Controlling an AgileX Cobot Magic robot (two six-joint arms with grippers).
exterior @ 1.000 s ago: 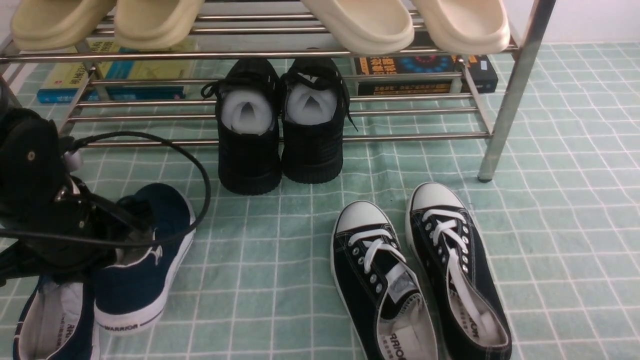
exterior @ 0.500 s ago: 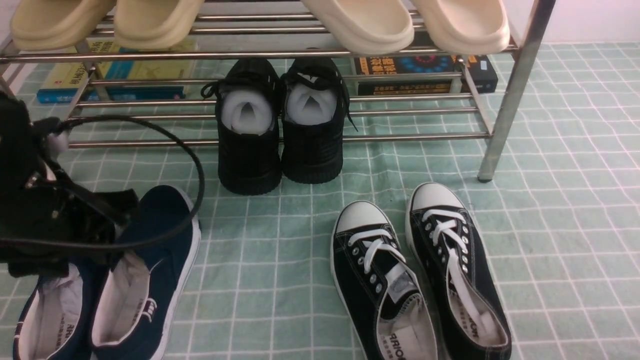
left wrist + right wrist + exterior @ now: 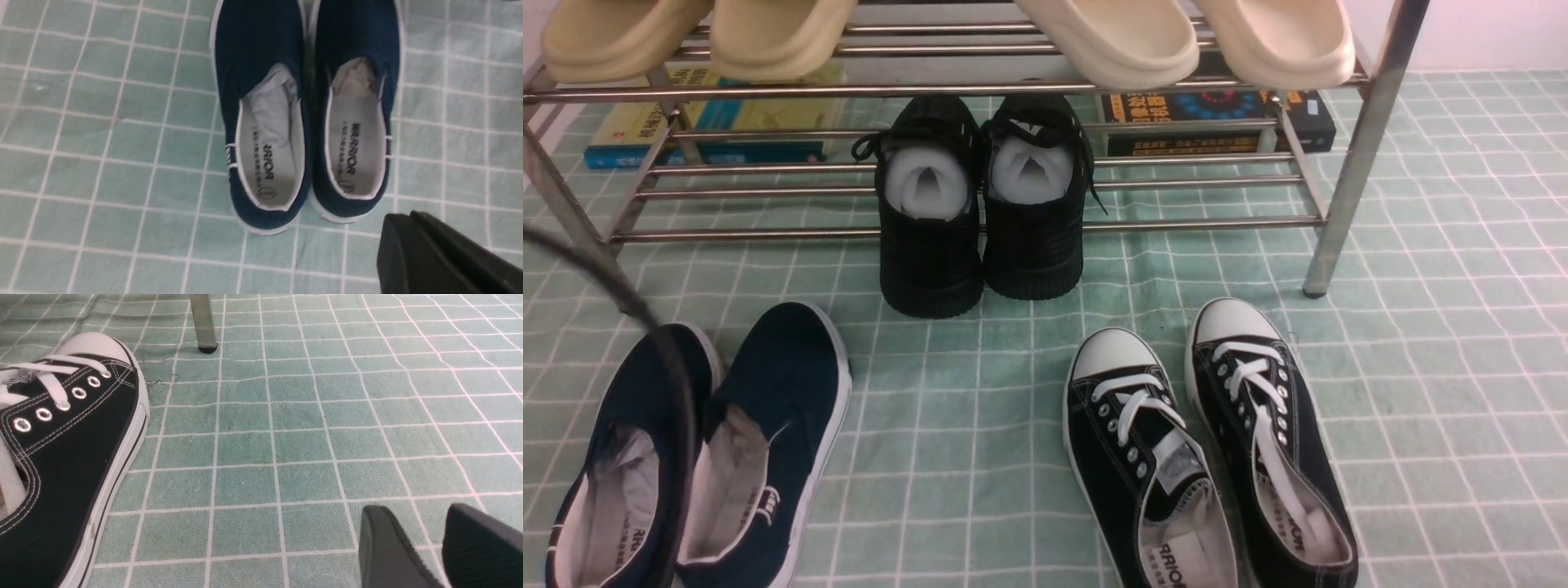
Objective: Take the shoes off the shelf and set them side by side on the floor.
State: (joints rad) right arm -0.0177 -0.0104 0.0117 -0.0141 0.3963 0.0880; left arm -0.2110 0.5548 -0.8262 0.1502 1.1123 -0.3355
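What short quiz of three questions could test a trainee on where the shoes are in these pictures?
1. True or false: both navy shoes stand side by side on the floor.
2. Which pair is on the lower tier of the shelf? A) all-black sneakers B) white-toed sneakers
3. Fill in: the right tool is ___, holding nothing.

Key: 1 true. 2 A. 3 open.

Navy shoes side by side, floor
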